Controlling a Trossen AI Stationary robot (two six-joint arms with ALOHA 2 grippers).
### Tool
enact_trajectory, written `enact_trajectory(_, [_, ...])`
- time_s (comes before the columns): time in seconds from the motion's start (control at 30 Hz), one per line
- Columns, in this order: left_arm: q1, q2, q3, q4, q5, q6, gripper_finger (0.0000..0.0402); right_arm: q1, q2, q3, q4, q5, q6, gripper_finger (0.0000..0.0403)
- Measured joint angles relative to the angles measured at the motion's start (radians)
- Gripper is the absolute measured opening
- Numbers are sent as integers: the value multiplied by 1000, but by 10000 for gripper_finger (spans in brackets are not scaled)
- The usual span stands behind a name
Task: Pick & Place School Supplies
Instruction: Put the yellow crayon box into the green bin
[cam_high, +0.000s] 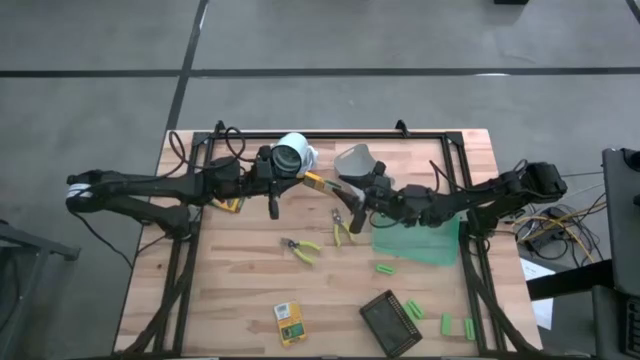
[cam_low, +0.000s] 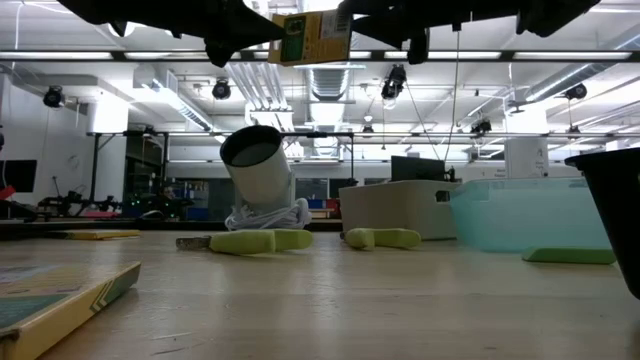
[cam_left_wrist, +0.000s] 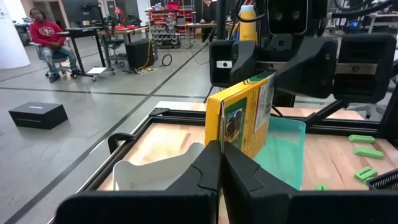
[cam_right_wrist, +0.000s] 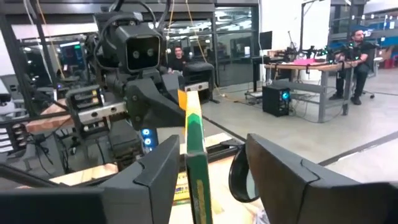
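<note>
On the near bench (cam_high: 250, 300) lie a yellow pack (cam_high: 288, 322), a dark tray (cam_high: 390, 318) and scattered green blocks (cam_high: 385, 268). Mid-bench rest two yellow-handled pliers (cam_high: 303, 250). Above them, a second yellow pack (cam_left_wrist: 244, 115) is held upright in the air between both arms. The left gripper (cam_left_wrist: 221, 165) has its jaws clenched on the pack's lower edge. The right gripper (cam_right_wrist: 208, 171) has jaws spread either side of the same pack, one finger (cam_right_wrist: 158, 171) just beside it; contact cannot be told. The green bin (cam_high: 420, 240) sits below the right arm, the grey bin (cam_high: 355, 160) and white cup (cam_high: 292, 153) farther back.
</note>
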Motion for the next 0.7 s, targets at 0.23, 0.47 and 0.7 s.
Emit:
enact_trajectory(0.23, [0,0,0,0,0,0,5,-2,0,10,-23,-52,-4,125])
enact_trajectory(0.47, [0,0,0,0,0,0,5,-2,0,10,-103,-52,3,91])
enact_trajectory(0.7, [0,0,0,0,-1,0,5,-2,0,10,-99,-50,-2,57])
